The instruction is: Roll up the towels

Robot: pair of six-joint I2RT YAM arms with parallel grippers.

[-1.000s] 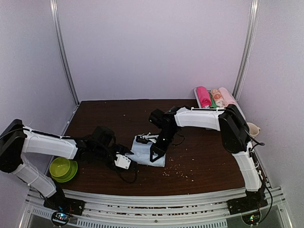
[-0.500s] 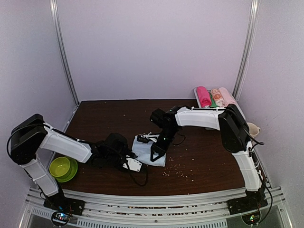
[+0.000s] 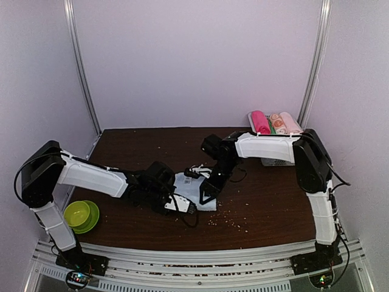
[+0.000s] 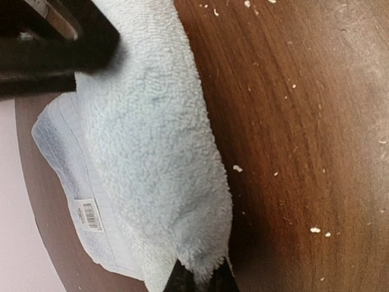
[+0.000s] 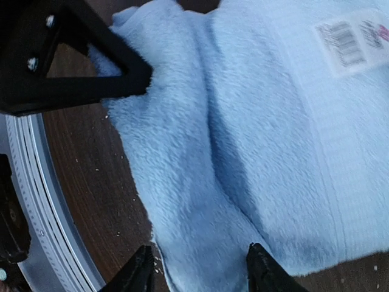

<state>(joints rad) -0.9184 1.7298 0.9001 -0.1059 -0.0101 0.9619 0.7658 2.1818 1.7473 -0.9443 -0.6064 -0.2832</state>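
A pale blue towel (image 3: 193,190) lies partly folded on the dark wooden table (image 3: 134,152), its white tag (image 4: 89,215) facing up. My left gripper (image 3: 182,205) is at the towel's near edge and is shut on a corner of the blue towel (image 4: 152,152), with terry pile pinched between the fingertips (image 4: 179,278). My right gripper (image 3: 205,193) hangs over the same blue towel (image 5: 243,152); it is open, its fingertips (image 5: 143,267) straddling a thick fold. The magenta-pink towel (image 3: 260,123) lies rolled in the tray at the back right.
A tray (image 3: 290,162) at the back right holds several small rolls. A green bowl (image 3: 81,216) sits at the front left by the left arm. Crumbs (image 3: 228,222) dot the wood near the towel. The metal rail (image 5: 24,182) runs along the table's front edge.
My left gripper moved right to the blue towel's near corner and closed on it. My right gripper let go of the towel, opened, and shifted slightly right.
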